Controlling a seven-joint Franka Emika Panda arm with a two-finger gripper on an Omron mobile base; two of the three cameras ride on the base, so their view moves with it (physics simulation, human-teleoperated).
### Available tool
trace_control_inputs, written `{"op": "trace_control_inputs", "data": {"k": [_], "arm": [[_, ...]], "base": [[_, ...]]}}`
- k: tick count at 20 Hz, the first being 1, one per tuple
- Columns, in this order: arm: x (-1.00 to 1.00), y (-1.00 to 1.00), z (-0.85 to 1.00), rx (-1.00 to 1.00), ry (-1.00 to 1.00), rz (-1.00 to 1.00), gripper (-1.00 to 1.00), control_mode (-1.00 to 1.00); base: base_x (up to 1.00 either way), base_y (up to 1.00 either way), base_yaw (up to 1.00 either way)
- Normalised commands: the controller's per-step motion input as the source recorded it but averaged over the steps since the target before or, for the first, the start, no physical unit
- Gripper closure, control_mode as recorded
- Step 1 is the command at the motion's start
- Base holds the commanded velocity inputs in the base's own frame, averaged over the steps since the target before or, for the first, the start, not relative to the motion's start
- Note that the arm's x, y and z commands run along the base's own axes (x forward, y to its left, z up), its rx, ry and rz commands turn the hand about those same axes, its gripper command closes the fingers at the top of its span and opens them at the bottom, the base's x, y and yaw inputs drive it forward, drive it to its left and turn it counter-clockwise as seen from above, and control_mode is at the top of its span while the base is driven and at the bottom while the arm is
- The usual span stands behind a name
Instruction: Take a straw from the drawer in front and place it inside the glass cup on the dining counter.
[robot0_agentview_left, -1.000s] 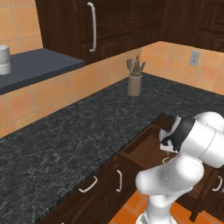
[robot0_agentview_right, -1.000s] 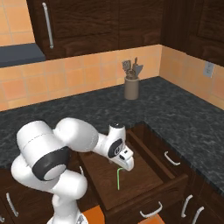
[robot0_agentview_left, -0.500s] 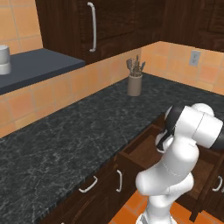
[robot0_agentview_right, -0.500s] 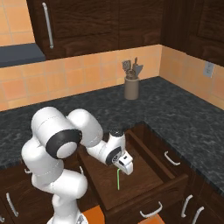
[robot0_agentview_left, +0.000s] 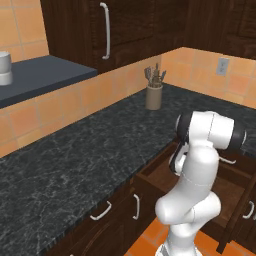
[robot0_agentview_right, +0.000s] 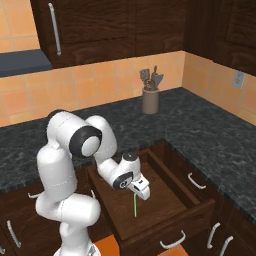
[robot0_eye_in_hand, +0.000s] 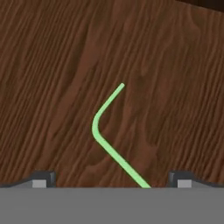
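Inside drawer (robot0_agentview_right: 165, 200) — straw (robot0_eye_in_hand: 107, 131) beneath open tool (robot0_eye_in_hand: 112, 178).

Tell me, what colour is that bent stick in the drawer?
Light green; the straw shows best in the hand view.

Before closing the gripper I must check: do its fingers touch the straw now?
Apart. In the hand view the straw lies on the drawer floor between the open fingertips, with bare wood beside each.

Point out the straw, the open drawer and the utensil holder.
straw (robot0_eye_in_hand: 101, 115), hand view, on its bend.
drawer (robot0_agentview_right: 150, 197), right base view, on its bare wooden floor.
utensil holder (robot0_agentview_right: 150, 101), right base view, on its beige side.
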Motion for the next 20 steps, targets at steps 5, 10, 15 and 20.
{"op": "trace_control_inputs", "data": {"k": [5,10,15,20], "arm": [[0.38,0.00,-0.14,0.00,0.00,0.00,-1.00,-1.00],[0.25,0.00,-0.28,0.00,0.00,0.00,-1.00,-1.00],[0.17,0.00,-0.38,0.00,0.00,0.00,-1.00,-1.00],[0.15,-0.06,-0.34,0.00,0.00,0.00,-1.00,-1.00]], "base": [[0.00,0.00,0.00],[0.00,0.00,0.00],[0.00,0.00,0.00],[0.00,0.00,0.00]]}}
